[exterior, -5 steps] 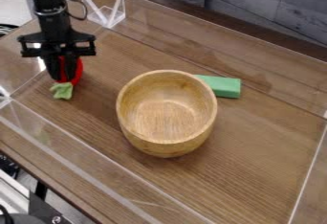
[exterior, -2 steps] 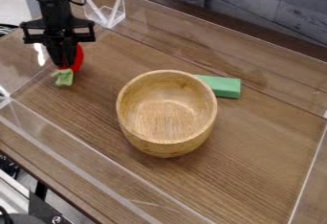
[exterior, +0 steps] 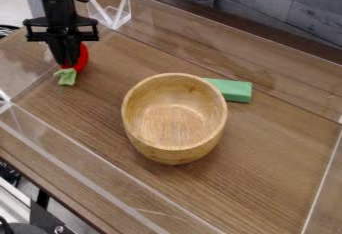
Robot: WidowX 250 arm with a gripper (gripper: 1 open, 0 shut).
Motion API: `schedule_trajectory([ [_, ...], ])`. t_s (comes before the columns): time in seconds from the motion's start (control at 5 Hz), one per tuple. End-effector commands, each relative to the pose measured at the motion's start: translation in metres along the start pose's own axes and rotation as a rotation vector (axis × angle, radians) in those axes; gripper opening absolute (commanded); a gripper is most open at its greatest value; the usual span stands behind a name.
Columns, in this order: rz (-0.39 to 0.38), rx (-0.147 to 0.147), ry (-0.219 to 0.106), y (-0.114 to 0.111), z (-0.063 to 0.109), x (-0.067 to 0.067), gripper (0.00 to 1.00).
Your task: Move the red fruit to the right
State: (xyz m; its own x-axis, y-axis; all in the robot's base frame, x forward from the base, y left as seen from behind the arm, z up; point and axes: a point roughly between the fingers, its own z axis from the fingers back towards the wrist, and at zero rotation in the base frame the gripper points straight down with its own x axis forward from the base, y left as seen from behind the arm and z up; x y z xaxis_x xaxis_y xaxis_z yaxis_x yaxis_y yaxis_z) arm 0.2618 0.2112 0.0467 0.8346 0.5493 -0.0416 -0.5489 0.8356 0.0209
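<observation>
The claw (exterior: 64,58) is clenched on the small red fruit (exterior: 80,58) (light green leafy cap below).

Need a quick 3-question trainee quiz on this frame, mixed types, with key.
1. True or false: the strawberry lies inside the bowl.
2. Multiple choice: the green block sits A) inside the bowl, B) on the table just beyond the bowl's far right rim, C) under the gripper.
3. Fill in: the fingers are shut on the ____.

Key:
1. False. It is at the far left of the table, in the gripper.
2. B
3. strawberry
</observation>
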Motion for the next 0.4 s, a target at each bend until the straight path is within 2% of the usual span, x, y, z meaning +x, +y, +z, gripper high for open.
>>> schedule_trajectory([
  [0.0,-0.039,0.002,-0.038,-0.0055,0.0137,0.013,1.0],
  [0.2,-0.033,-0.002,-0.023,-0.0075,0.0118,0.0173,0.0],
])
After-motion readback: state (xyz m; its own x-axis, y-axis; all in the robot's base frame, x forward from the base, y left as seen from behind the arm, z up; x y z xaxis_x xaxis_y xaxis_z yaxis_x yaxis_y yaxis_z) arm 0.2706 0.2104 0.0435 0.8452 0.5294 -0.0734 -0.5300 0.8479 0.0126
